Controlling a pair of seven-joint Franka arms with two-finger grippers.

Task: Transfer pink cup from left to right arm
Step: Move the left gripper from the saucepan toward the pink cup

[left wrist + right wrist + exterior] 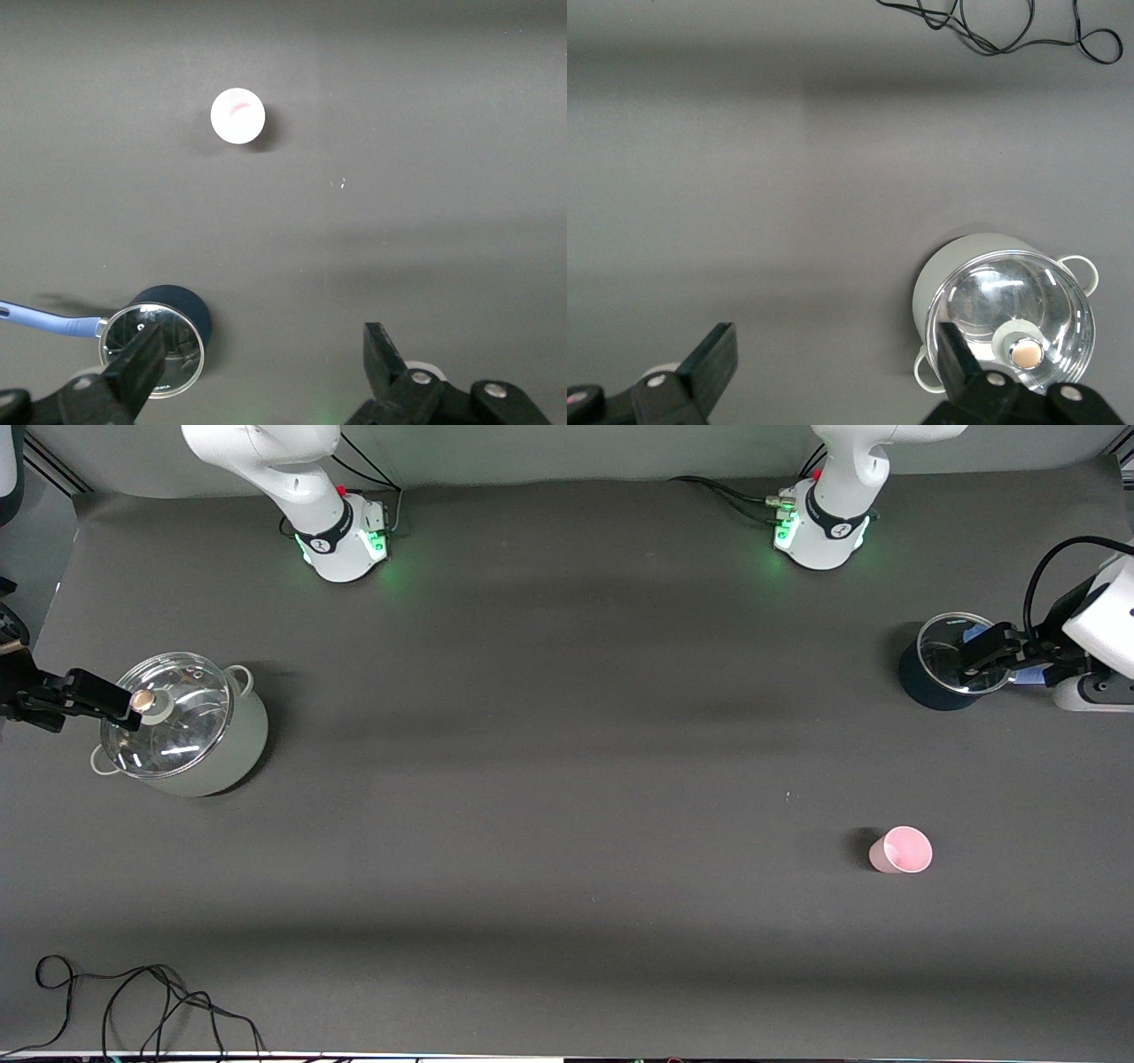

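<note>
The pink cup (901,850) stands upright on the dark table, toward the left arm's end and nearer to the front camera than the dark blue pot (921,682). The left wrist view shows the pink cup (237,115) from above, well apart from the jaws. My left gripper (983,657) hangs over the dark blue pot's glass lid, open and empty; in its wrist view the left gripper (261,363) has its fingers spread wide. My right gripper (106,700) hovers open over the grey pot (221,766) at the right arm's end; the right gripper (837,359) holds nothing.
The dark blue pot (182,301) has a glass lid and a blue handle (44,317). The grey pot (957,266) has a glass lid with a round knob (1025,352). Loose black cables (133,1001) lie at the table's front corner near the right arm's end.
</note>
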